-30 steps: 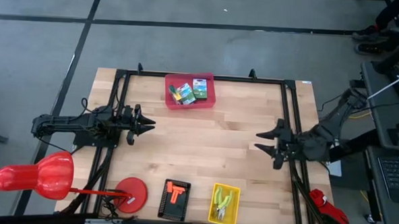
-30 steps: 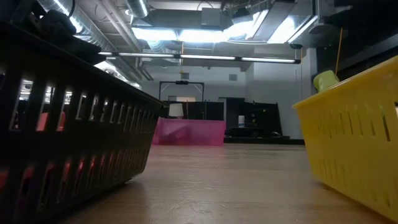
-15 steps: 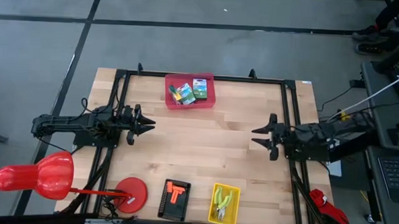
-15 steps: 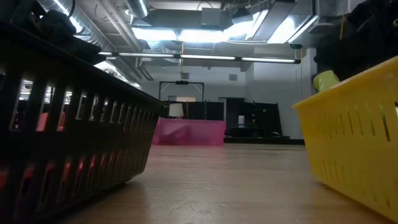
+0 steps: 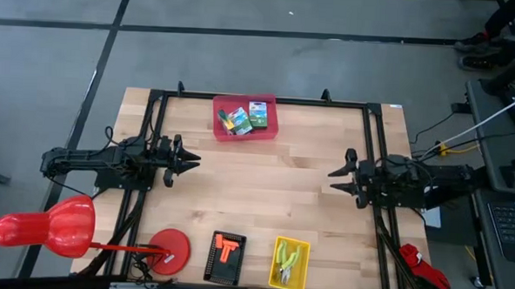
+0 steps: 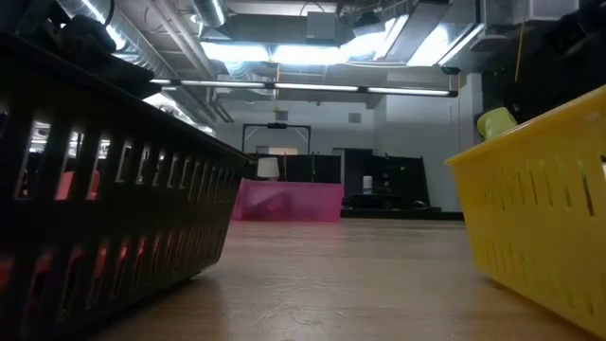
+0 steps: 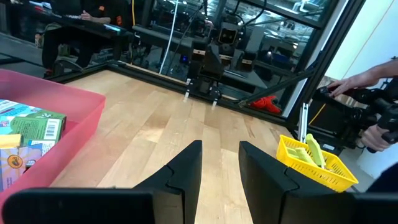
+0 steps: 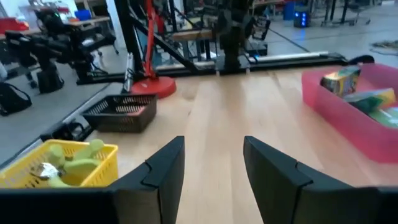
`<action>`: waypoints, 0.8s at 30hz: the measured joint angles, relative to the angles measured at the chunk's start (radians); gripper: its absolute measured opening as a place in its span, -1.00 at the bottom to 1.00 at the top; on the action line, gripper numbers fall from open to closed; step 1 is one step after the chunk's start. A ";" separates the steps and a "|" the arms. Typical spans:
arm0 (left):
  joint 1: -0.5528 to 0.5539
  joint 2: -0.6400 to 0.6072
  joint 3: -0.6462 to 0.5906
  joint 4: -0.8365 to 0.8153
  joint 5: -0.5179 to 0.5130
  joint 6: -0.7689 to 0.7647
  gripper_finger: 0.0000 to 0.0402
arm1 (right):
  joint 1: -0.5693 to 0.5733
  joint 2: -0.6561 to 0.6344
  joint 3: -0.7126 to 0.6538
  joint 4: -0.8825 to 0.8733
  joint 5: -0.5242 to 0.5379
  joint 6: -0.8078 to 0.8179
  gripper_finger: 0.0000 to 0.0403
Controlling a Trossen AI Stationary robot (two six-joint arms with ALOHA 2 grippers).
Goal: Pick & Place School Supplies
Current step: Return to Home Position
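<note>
The school supplies, small green-and-yellow boxes [image 5: 259, 115] [image 7: 37, 127] [image 8: 341, 79], lie flat in a pink tray [image 5: 268, 132] [image 7: 74, 109] [image 8: 336, 118] at the middle of the table's far edge. My left gripper [image 5: 190, 162] [image 7: 221, 168] hovers open over the table's left part, pointing level toward the right, with nothing between its fingers. My right gripper [image 5: 332, 180] [image 8: 214, 168] hovers open over the right part, pointing toward the left, with nothing in it either. Both are well short of the tray.
Near the front edge stand a yellow basket [image 5: 289, 263] [image 8: 56, 163] with yellow-green-handled pliers and a black basket [image 5: 226, 256] [image 8: 121, 113] with an orange tool. A red disc base [image 5: 168, 249] and a red hood [image 5: 45, 227] sit at the front left. Black rails frame the table.
My right arm has swung from a slant at the table's right edge down into a straight line pointing at the table's left, and its gripper has turned with it and shifted slightly toward the far edge. My left arm has kept still.
</note>
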 joint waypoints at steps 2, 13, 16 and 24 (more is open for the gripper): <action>0.000 0.000 0.000 0.000 0.000 0.000 -0.49 | 0.000 0.000 -0.001 -0.004 0.004 0.003 -0.18; 0.000 0.000 0.000 0.000 0.000 0.000 -0.49 | 0.031 0.000 0.000 0.001 0.081 0.234 -0.18; 0.000 0.000 0.000 0.000 0.000 0.000 -0.49 | 0.030 0.000 0.000 0.001 0.082 0.234 -0.18; 0.000 0.000 0.000 0.000 0.000 0.000 -0.49 | 0.031 0.000 0.000 0.001 0.081 0.235 -0.18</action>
